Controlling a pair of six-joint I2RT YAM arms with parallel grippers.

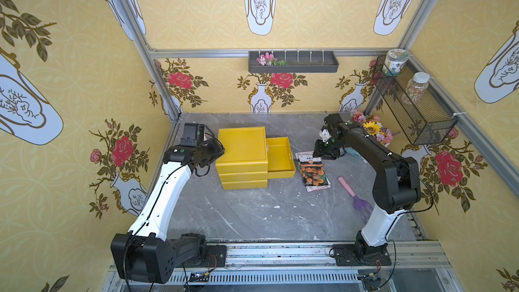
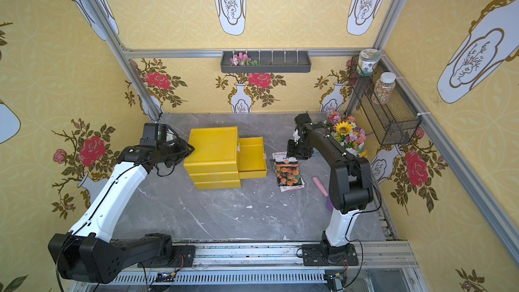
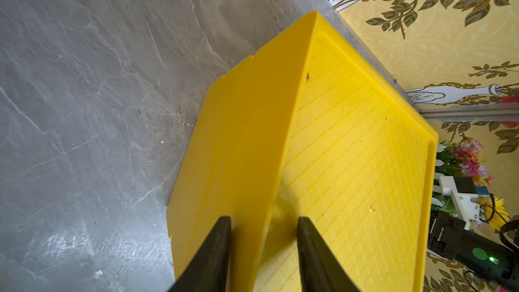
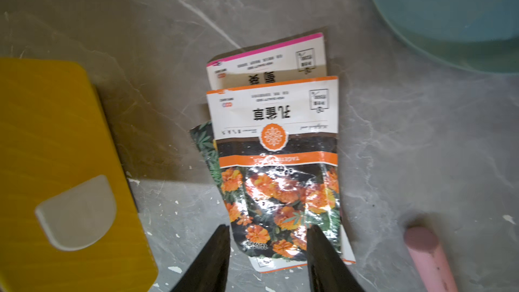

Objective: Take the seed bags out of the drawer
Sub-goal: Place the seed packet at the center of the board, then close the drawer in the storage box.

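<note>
Yellow wallpapered walls [image 1: 213, 18] printed with vases and roses, framed by aluminium rails [image 1: 196, 53], enclose a grey marble-patterned tabletop [image 1: 252, 214] under even light.

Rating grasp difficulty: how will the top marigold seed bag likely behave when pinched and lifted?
The marigold seed bag looks thin and crinkled, so it will probably flop when lifted by one edge. Its glossy film shows glare, so likely slippery. It lies on the pink-edged seed bag; pushing may drag that along.

The grey marble table [image 1: 252, 214] carries a yellow drawer chest [image 1: 241, 147], overlapping seed bags [image 1: 313, 171] just beside it, a pink-handled rake [image 1: 349, 189] nearby, and flowers [image 1: 372, 128] in the back corner.
</note>
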